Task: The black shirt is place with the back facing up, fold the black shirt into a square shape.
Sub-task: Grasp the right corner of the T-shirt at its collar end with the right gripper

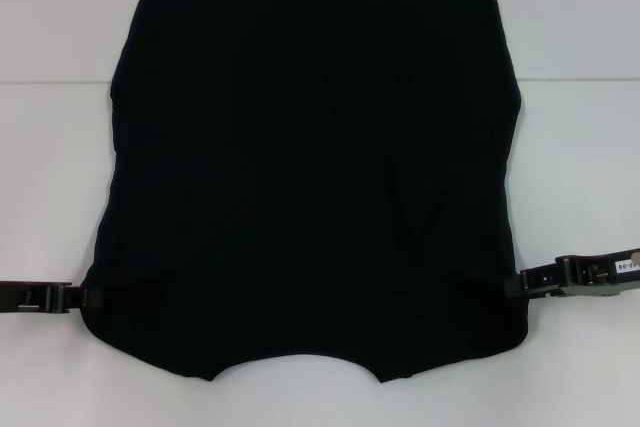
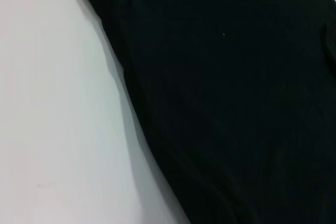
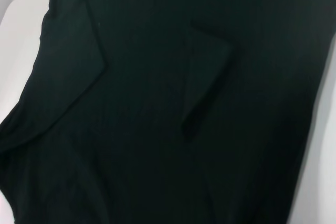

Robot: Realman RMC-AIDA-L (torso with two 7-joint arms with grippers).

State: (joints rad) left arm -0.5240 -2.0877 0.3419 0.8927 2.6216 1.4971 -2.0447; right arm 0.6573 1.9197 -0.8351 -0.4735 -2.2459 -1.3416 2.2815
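Collar notch of the shirt point(image 1: 315, 197) sits nearest, a shallow curved cutout at the near hem line, flanked by two rounded lobes. Shirt spread flat on the white surface point(image 1: 50, 197), plain black side up, no lettering showing. Sleeves tucked in over the body; right wrist view shows two angular flaps lying on the cloth, one a sharp-cornered fold near the middle. Far edge straight, running to the head view's top. Side edges bow outward slightly, then widen toward the near corners. Cloth soft, matte, a few faint creases.

Left gripper point(image 1: 78, 298) low on the surface at the shirt's near left corner, tip touching the cloth edge. Right gripper point(image 1: 522, 283) mirrors it at the near right corner, tip at the edge. Cannot tell fingers' state on either side; black on black.

Open surface on both flanks. A seam line crosses the surface at mid-depth.
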